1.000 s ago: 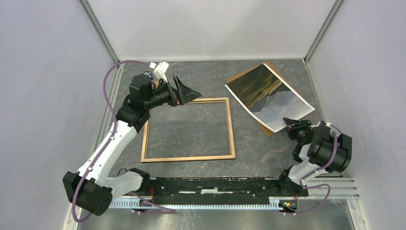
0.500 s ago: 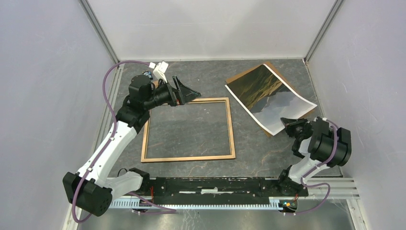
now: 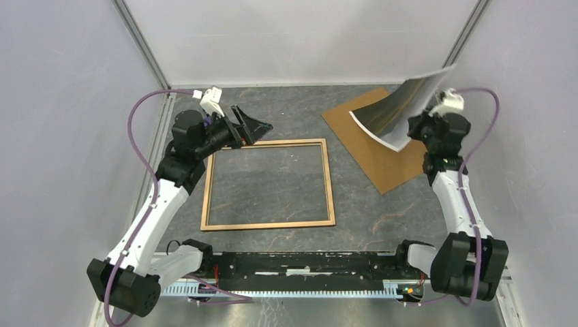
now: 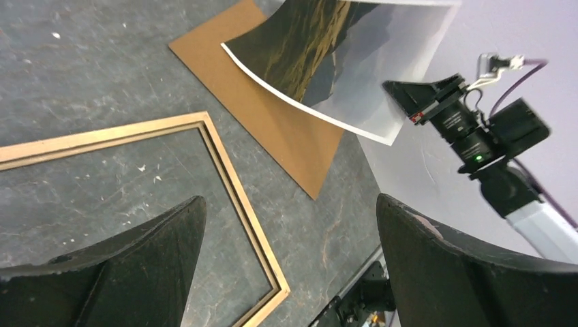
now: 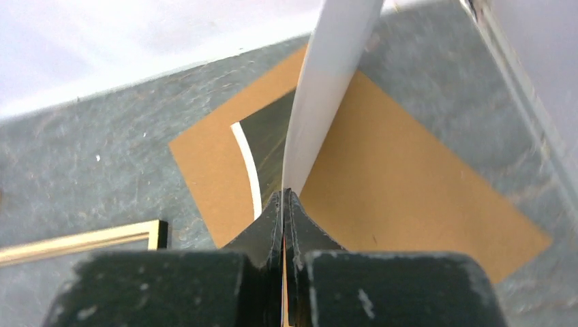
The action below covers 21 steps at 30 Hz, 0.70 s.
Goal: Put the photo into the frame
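Note:
The photo (image 3: 399, 109), a dark landscape print with a white border, hangs curved in the air at the back right, its white back (image 5: 327, 88) showing in the right wrist view. My right gripper (image 3: 417, 129) is shut on its near edge, jaws (image 5: 283, 194) pressed flat on the sheet. The frame (image 3: 266, 223), light brown wood side up, lies flat in the middle of the table. My left gripper (image 3: 257, 128) hovers open over the frame's far left corner with nothing between its fingers; the left wrist view shows the frame rail (image 4: 232, 184) below and the photo (image 4: 320, 61) beyond.
A brown cardboard board (image 3: 382, 160) lies flat at the back right, under the lifted photo; it also shows as cardboard (image 5: 409, 191) beneath my right jaws. Grey enclosure walls stand close on the left, right and back. The arm bases sit on the black rail (image 3: 307, 262) at the near edge.
My right gripper closed on the photo's near edge and lifted it off the cardboard, swinging up and toward the back right. The left gripper drew back slightly left, still open.

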Each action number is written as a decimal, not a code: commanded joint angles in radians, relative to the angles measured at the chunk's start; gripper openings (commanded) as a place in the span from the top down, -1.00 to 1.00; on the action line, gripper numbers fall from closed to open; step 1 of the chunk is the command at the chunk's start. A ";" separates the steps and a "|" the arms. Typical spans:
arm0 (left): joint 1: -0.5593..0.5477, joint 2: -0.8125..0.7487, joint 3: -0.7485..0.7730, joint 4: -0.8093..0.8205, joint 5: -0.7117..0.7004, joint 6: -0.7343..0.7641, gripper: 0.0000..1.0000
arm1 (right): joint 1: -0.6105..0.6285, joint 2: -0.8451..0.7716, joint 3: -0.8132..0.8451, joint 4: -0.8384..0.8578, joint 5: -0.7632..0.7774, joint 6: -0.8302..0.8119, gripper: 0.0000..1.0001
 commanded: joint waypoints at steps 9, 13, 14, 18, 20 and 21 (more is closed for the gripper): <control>0.191 -0.144 0.070 -0.080 -0.165 0.086 -1.00 | 0.864 0.154 0.481 -0.497 0.423 -1.099 1.00; 0.212 -0.150 0.147 -0.221 -0.355 0.170 -1.00 | 1.098 0.201 0.367 -0.462 0.626 -1.317 1.00; 0.215 -0.152 0.168 -0.258 -0.422 0.190 -1.00 | 1.141 0.202 0.324 -0.433 0.656 -1.348 1.00; 0.232 -0.148 0.195 -0.313 -0.535 0.217 -1.00 | 1.295 0.146 0.132 -0.267 0.720 -1.475 0.94; 0.243 -0.139 0.175 -0.286 -0.476 0.197 -1.00 | 1.372 0.118 0.034 -0.183 0.744 -1.547 0.89; 0.246 -0.137 0.163 -0.267 -0.438 0.186 -1.00 | 1.408 0.110 -0.015 -0.129 0.760 -1.571 0.86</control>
